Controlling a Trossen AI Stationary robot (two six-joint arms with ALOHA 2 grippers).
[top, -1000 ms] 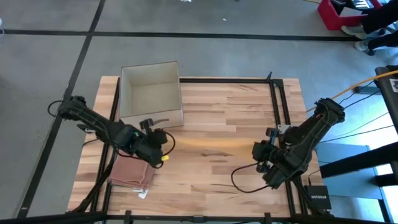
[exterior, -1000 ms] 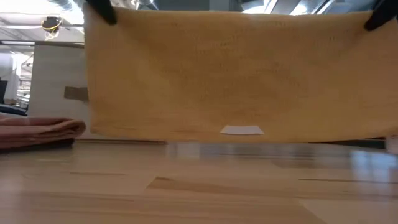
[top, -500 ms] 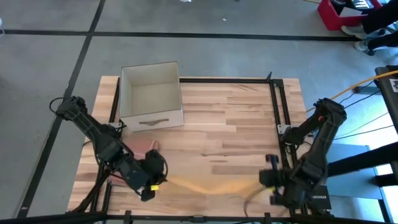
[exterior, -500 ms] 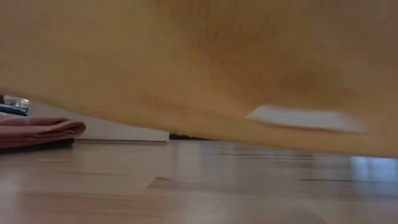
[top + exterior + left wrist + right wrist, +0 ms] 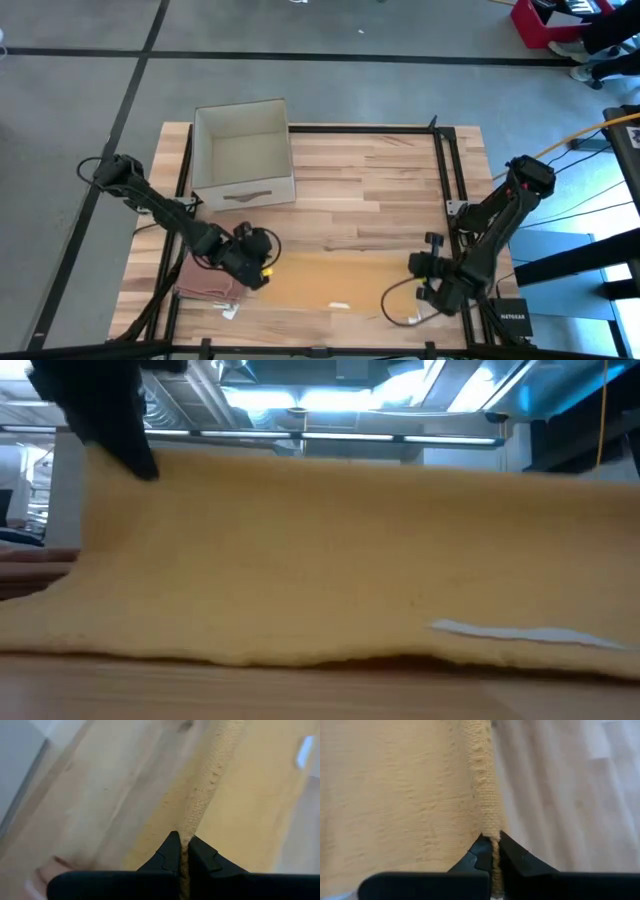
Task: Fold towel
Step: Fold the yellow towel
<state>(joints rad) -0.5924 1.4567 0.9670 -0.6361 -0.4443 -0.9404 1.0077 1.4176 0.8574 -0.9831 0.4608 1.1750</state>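
Yellow towel (image 5: 335,281) lies spread on the wooden table (image 5: 380,190) in the high view, left end effector (image 5: 262,271) and right end effector (image 5: 422,268) each clamped on a corner. Low view: soft, light cloth sags between the grips. Wrist views: hems pinched; corners suit holding.

A mustard-yellow terry towel (image 5: 335,280) is showing one even colour, with a small white label (image 5: 525,634) near its edge. The light wooden table (image 5: 370,190) is displaying pale planks streaked with darker brown grain. An off-white cardboard box (image 5: 243,152) is sitting plain, without print. A folded rust-pink cloth (image 5: 205,280) is lying in a dull reddish tone. The black left gripper (image 5: 262,266) and the black right gripper (image 5: 422,268) are looking uniformly dark, as are the arms.
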